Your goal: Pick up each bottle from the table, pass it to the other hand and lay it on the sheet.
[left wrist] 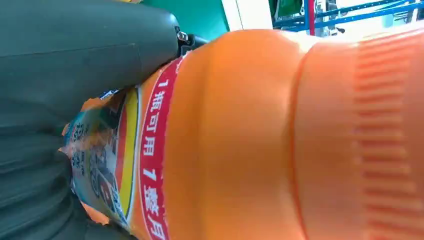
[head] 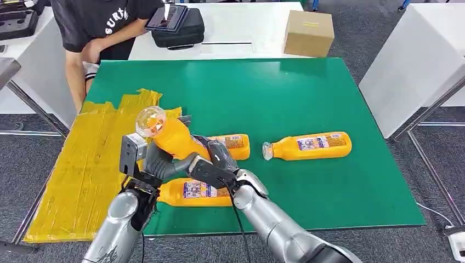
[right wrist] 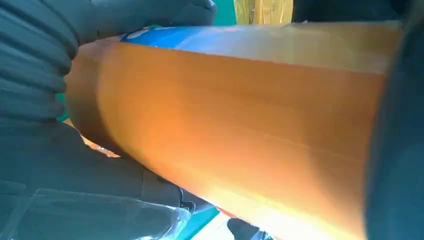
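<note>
Both hands, left point(head: 147, 164) and right point(head: 215, 164), clamp the raised bottle point(head: 173, 137). Full, smooth plastic: likely heavy, slippery; grip mid-body.

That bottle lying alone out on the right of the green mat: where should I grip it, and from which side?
Grip the lone bottle around its wide labelled middle, coming down from above with the right hand, fingers across its length. It lies flat on the green mat, its clear cap toward the robot's left, with open space around it, so probably nothing blocks a top-down approach.
</note>
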You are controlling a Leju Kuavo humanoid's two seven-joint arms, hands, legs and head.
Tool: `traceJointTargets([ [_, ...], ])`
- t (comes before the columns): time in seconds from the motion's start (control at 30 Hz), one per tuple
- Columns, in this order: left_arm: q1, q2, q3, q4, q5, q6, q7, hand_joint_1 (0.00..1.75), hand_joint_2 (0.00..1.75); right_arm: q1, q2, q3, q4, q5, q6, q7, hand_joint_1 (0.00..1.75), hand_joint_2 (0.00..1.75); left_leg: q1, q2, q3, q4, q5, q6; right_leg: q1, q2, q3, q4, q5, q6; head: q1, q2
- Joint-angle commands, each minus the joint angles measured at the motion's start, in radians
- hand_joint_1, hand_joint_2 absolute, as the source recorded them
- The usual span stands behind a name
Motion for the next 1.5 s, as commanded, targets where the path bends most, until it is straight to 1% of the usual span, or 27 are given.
traceJointTargets([
  [0.03, -0.054, 0.013, -0.014, 0.071, 0.003, -0.001, 0.004, 1.75, 1.75, -0.035, 0.0, 0.052, 0.04, 0.008, 0.009, 0.0, 1.75, 1.75, 0.001, -0.001, 0.003, 0.0, -0.001, -0.001, 0.001, -0.002, 0.003, 0.0, -0.002, -0.004, 0.0, 0.0],
  [0.13, -0.053, 0.018, -0.017, 0.067, 0.013, 0.0, 0.002, 1.75, 1.75, -0.034, 0.0, 0.05, 0.037, 0.007, 0.009, 0.002, 1.75, 1.75, 0.002, 0.0, 0.006, 0.001, -0.003, -0.002, 0.002, -0.002, 0.006, 0.0, -0.003, -0.006, 0.0, 0.0],
  [0.17, -0.053, 0.019, -0.018, 0.066, 0.014, 0.001, 0.002, 1.75, 1.75, -0.033, 0.001, 0.049, 0.037, 0.006, 0.01, 0.003, 1.75, 1.75, 0.001, 0.0, 0.004, 0.0, -0.002, -0.002, 0.002, -0.002, 0.004, 0.0, -0.002, -0.004, 0.0, 0.0],
  [0.47, -0.062, 0.02, -0.029, 0.066, 0.046, 0.018, -0.006, 1.75, 1.75, -0.029, -0.006, 0.038, 0.025, 0.006, 0.016, 0.009, 1.75, 1.75, 0.001, -0.001, 0.004, 0.0, -0.002, -0.002, 0.002, -0.003, 0.004, 0.0, -0.002, -0.005, 0.0, 0.0],
  [0.5, -0.061, 0.019, -0.028, 0.064, 0.048, 0.02, -0.006, 1.75, 1.75, -0.029, -0.006, 0.037, 0.024, 0.006, 0.016, 0.01, 1.75, 1.75, 0.001, -0.001, 0.002, 0.0, -0.001, -0.001, 0.001, -0.002, 0.002, 0.0, -0.001, -0.003, 0.0, 0.0],
  [0.67, -0.054, 0.018, -0.016, 0.047, 0.058, 0.03, -0.009, 1.75, 1.75, -0.029, -0.01, 0.03, 0.018, 0.004, 0.013, 0.014, 1.75, 1.75, 0.001, -0.001, 0.003, 0.0, -0.002, -0.002, 0.002, -0.003, 0.004, 0.0, -0.002, -0.004, 0.0, 0.0],
  [0.7, -0.054, 0.018, -0.016, 0.047, 0.058, 0.03, -0.009, 1.75, 1.75, -0.029, -0.01, 0.03, 0.018, 0.004, 0.013, 0.014, 1.75, 1.75, 0.001, -0.001, 0.001, 0.0, -0.001, -0.001, 0.001, -0.002, 0.002, 0.0, -0.001, -0.003, 0.0, 0.0],
  [0.73, -0.055, 0.02, -0.014, 0.046, 0.058, 0.03, -0.009, 1.75, 1.75, -0.03, -0.01, 0.03, 0.017, 0.004, 0.013, 0.014, 1.75, 1.75, 0.001, -0.001, 0.004, 0.0, -0.002, -0.002, 0.002, -0.002, 0.004, 0.0, -0.002, -0.005, 0.0, 0.0],
  [0.77, -0.055, 0.02, -0.014, 0.046, 0.058, 0.03, -0.009, 1.75, 1.75, -0.03, -0.01, 0.03, 0.017, 0.004, 0.013, 0.014, 1.75, 1.75, 0.001, -0.001, 0.002, 0.0, -0.001, -0.001, 0.001, -0.002, 0.003, 0.0, -0.001, -0.004, 0.0, 0.0],
  [0.8, -0.055, 0.02, -0.014, 0.046, 0.058, 0.03, -0.009, 1.75, 1.75, -0.03, -0.01, 0.03, 0.017, 0.004, 0.013, 0.014, 1.75, 1.75, 0.001, -0.001, 0.005, 0.001, -0.002, -0.002, 0.002, -0.003, 0.005, 0.0, -0.003, -0.006, 0.0, 0.0],
  [0.87, -0.053, 0.019, -0.012, 0.045, 0.06, 0.032, -0.01, 1.75, 1.75, -0.029, -0.01, 0.029, 0.015, 0.003, 0.011, 0.014, 1.75, 1.75, 0.001, -0.001, 0.004, 0.001, -0.002, -0.002, 0.002, -0.003, 0.005, 0.0, -0.002, -0.005, 0.0, 0.0],
  [0.9, -0.05, 0.019, -0.005, 0.04, 0.063, 0.039, -0.013, 1.75, 1.75, -0.022, -0.011, 0.025, -0.003, 0.001, 0.003, 0.014, 1.48, 1.75, 0.001, -0.001, 0.002, 0.0, -0.001, -0.001, 0.001, -0.002, 0.003, 0.0, -0.001, -0.004, 0.0, 0.0],
  [0.93, -0.048, 0.019, 0.002, 0.035, 0.064, 0.046, -0.017, 1.75, 1.75, -0.014, -0.013, 0.021, -0.023, -0.001, -0.01, 0.013, 0.0, 1.75, 0.001, -0.001, 0.004, 0.001, -0.002, -0.002, 0.002, -0.002, 0.005, 0.0, -0.002, -0.005, 0.0, 0.0],
  [0.97, -0.045, 0.019, 0.008, 0.03, 0.063, 0.053, -0.02, 1.75, 1.75, -0.01, -0.016, 0.02, -0.037, -0.003, -0.008, 0.013, 0.0, 1.75, 0.001, -0.001, 0.002, 0.0, -0.001, -0.001, 0.001, -0.002, 0.003, 0.0, -0.001, -0.003, 0.0, 0.0],
  [1.0, -0.045, 0.019, 0.014, 0.026, 0.061, 0.06, -0.023, 1.75, 1.75, 0.001, -0.021, 0.014, -0.071, -0.009, -0.013, 0.021, 0.0, 1.75, 0.001, 0.0, 0.004, 0.001, -0.002, -0.002, 0.002, -0.002, 0.004, 0.0, -0.002, -0.005, 0.0, 0.0],
  [1.03, -0.042, 0.019, 0.025, 0.019, 0.061, 0.07, -0.027, 1.75, 1.75, 0.022, -0.034, 0.006, -0.131, -0.018, -0.025, 0.029, 0.0, 1.75, 0.001, -0.001, 0.002, 0.0, -0.001, -0.001, 0.001, -0.002, 0.002, 0.0, -0.001, -0.003, 0.0, 0.0],
  [1.07, -0.04, 0.02, 0.033, 0.015, 0.064, 0.074, -0.028, 1.75, 1.75, 0.042, -0.051, 0.007, -0.193, -0.019, -0.026, 0.044, 0.0, 1.75, 0.002, 0.0, 0.004, 0.001, -0.002, -0.002, 0.002, -0.002, 0.004, 0.0, -0.002, -0.005, 0.0, 0.0],
  [1.1, -0.039, 0.02, 0.044, 0.009, 0.064, 0.088, -0.03, 1.75, 1.75, 0.062, -0.068, 0.014, -0.252, -0.013, -0.03, 0.06, 0.0, 1.75, 0.001, -0.001, 0.001, 0.0, 0.0, -0.001, 0.001, -0.002, 0.002, 0.0, -0.001, -0.003, 0.0, 0.0],
  [1.17, -0.03, 0.026, 0.064, -0.001, 0.064, 0.102, -0.03, 1.75, 1.75, 0.086, -0.099, 0.034, -0.337, 0.015, -0.035, 0.104, 0.0, 1.75, 0.002, -0.001, 0.003, 0.0, -0.002, -0.002, 0.002, -0.003, 0.005, -0.001, -0.002, -0.005, 0.0, 0.0],
  [1.2, -0.017, 0.036, 0.078, -0.011, 0.066, 0.106, -0.03, 1.75, 1.75, 0.112, -0.126, 0.052, -0.425, 0.042, -0.032, 0.14, 0.0, 1.75, 0.001, -0.001, 0.002, 0.0, -0.001, -0.001, 0.001, -0.003, 0.002, -0.001, -0.001, -0.003, 0.0, 0.0],
  [1.27, -0.001, 0.038, 0.097, -0.018, 0.064, 0.107, -0.026, 1.75, 1.75, 0.146, -0.161, 0.067, -0.528, 0.095, -0.035, 0.202, 0.0, 1.75, 0.002, -0.002, 0.005, 0.001, -0.003, -0.002, 0.003, -0.004, 0.006, -0.001, -0.003, -0.006, 0.0, 0.0],
  [1.3, 0.006, 0.036, 0.105, -0.021, 0.064, 0.109, -0.026, 1.75, 1.75, 0.161, -0.175, 0.068, -0.568, 0.112, -0.031, 0.226, 0.0, 1.75, 0.001, -0.001, 0.003, 0.0, -0.001, -0.001, 0.001, -0.003, 0.003, -0.001, -0.002, -0.004, 0.0, 0.0],
  [1.33, 0.015, 0.032, 0.119, -0.034, 0.03, 0.139, -0.045, 1.75, 1.75, 0.195, -0.204, 0.07, -0.646, 0.177, -0.064, 0.255, 0.0, 1.75, 0.001, 0.0, 0.004, 0.0, -0.002, -0.001, 0.002, -0.002, 0.005, -0.001, -0.002, -0.005, 0.0, 0.0],
  [1.37, 0.019, 0.029, 0.126, -0.041, 0.0, 0.163, -0.054, 1.75, 1.75, 0.211, -0.223, 0.07, -0.68, 0.203, -0.073, 0.269, 0.0, 1.75, 0.001, 0.0, 0.002, 0.0, -0.001, -0.001, 0.001, -0.002, 0.003, -0.001, -0.001, -0.003, 0.0, 0.0],
  [1.4, 0.026, 0.023, 0.141, -0.057, -0.045, 0.197, -0.054, 1.75, 1.75, 0.247, -0.258, 0.071, -0.747, 0.286, -0.109, 0.307, 0.0, 1.75, 0.002, -0.002, 0.005, 0.0, -0.003, -0.001, 0.002, -0.004, 0.006, -0.002, -0.003, -0.005, 0.0, 0.0],
  [1.43, 0.029, 0.023, 0.146, -0.061, -0.056, 0.199, -0.052, 1.75, 1.75, 0.261, -0.274, 0.07, -0.764, 0.327, -0.121, 0.322, 0.0, 1.75, 0.001, -0.004, 0.002, -0.001, -0.001, -0.001, 0.002, -0.005, 0.004, -0.002, -0.002, -0.003, 0.0, 0.0],
  [1.5, 0.041, 0.022, 0.158, -0.081, -0.211, 0.306, -0.075, 1.75, 1.75, 0.296, -0.324, 0.07, -0.813, 0.474, -0.167, 0.381, 0.0, 1.75, 0.001, -0.003, 0.002, 0.0, -0.001, -0.001, 0.002, -0.004, 0.003, -0.002, -0.002, -0.003, 0.0, 0.0],
])
